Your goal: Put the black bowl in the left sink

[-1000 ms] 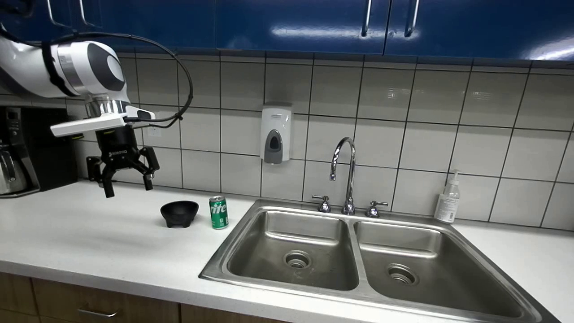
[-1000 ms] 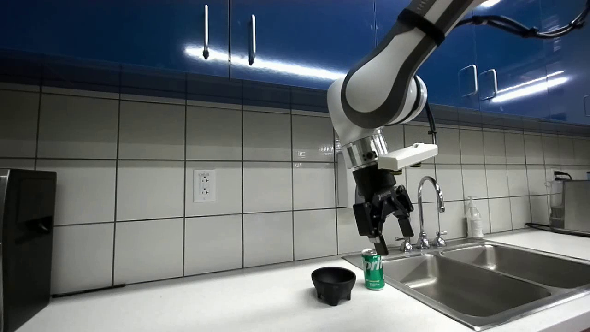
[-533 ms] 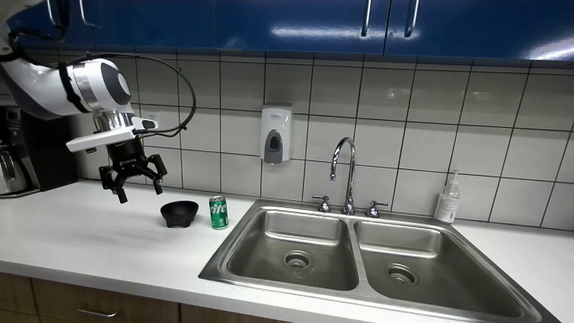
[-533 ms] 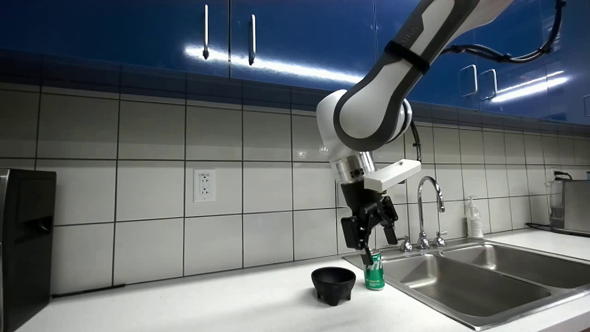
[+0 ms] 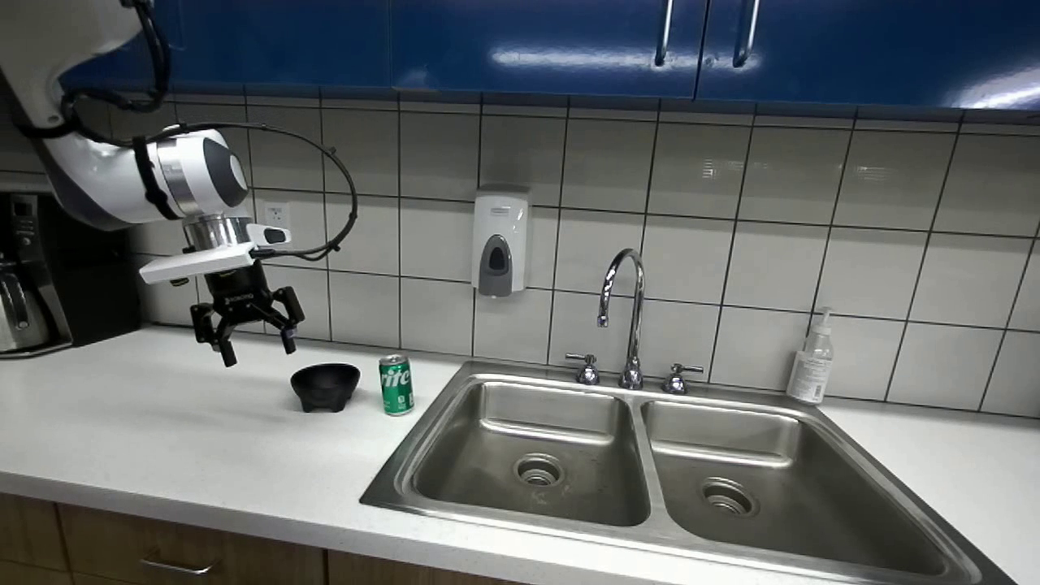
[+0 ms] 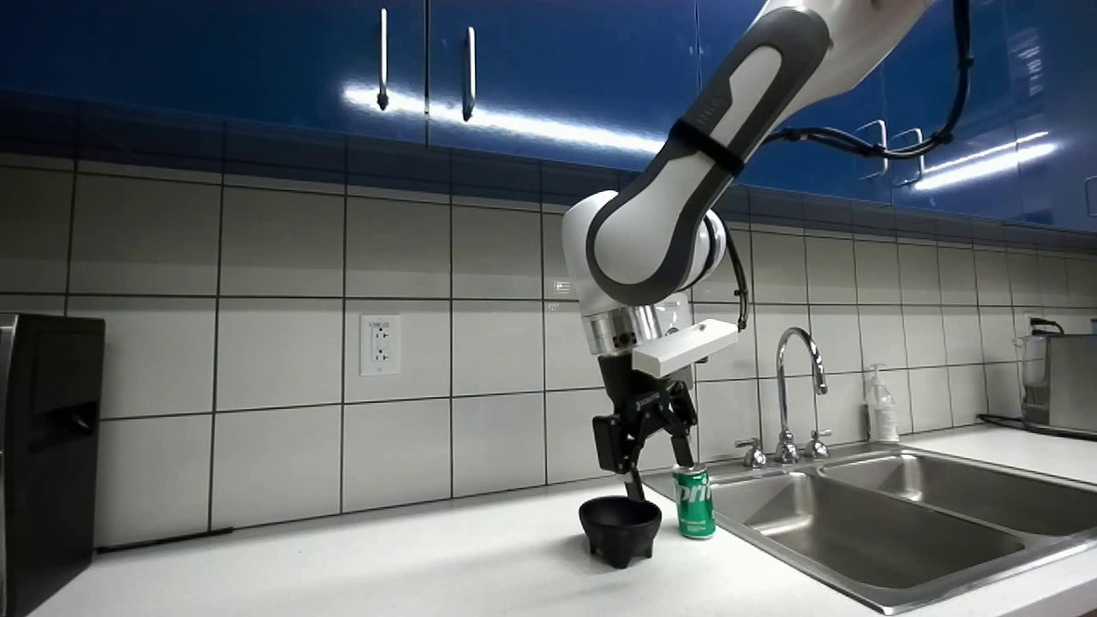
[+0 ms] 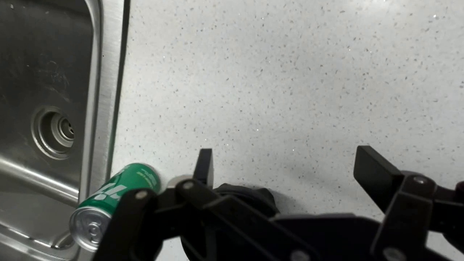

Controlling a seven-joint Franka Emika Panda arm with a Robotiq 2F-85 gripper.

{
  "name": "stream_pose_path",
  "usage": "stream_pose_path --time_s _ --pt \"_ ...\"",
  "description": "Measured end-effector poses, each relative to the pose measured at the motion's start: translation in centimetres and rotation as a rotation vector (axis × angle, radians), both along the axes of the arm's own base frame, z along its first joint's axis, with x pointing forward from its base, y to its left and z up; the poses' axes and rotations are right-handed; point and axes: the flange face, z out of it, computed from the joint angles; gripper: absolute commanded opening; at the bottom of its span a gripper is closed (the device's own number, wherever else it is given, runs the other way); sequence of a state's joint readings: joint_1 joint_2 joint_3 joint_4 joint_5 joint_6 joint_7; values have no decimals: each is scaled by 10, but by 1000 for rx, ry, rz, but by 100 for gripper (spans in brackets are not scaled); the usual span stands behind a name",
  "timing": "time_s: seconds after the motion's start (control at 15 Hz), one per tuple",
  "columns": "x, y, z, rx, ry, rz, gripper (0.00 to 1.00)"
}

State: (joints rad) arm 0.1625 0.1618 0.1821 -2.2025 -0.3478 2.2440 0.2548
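Note:
The small black bowl (image 5: 325,386) stands upright on the counter left of the sink; it also shows in an exterior view (image 6: 619,533). In the wrist view only part of the bowl (image 7: 250,195) shows behind the left finger. The left sink (image 5: 463,479) is the steel basin nearest the bowl, with a round drain; it also shows in an exterior view (image 6: 866,527) and the wrist view (image 7: 43,79). My gripper (image 5: 259,353) is open with nothing between its fingers, above the counter close to the bowl; it also shows in an exterior view (image 6: 659,478) and the wrist view (image 7: 284,160).
A green can (image 5: 396,388) stands between bowl and sink, left of the fingers in the wrist view (image 7: 125,185). A second basin (image 5: 780,487), a faucet (image 5: 635,317), a wall dispenser (image 5: 500,244) and a pump bottle (image 5: 811,366) are farther right. Blue cabinets (image 5: 536,49) hang above.
My gripper has come lower and closer to the bowl, moving right in an exterior view and left in an exterior view. It stays open. The bowl and can have not moved.

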Motion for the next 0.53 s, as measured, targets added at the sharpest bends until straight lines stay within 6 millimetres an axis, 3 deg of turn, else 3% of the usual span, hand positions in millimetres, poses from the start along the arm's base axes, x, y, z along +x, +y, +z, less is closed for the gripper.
stream_pose_path --time_s 0.53 --pt "51 8 -31 20 11 -24 100"
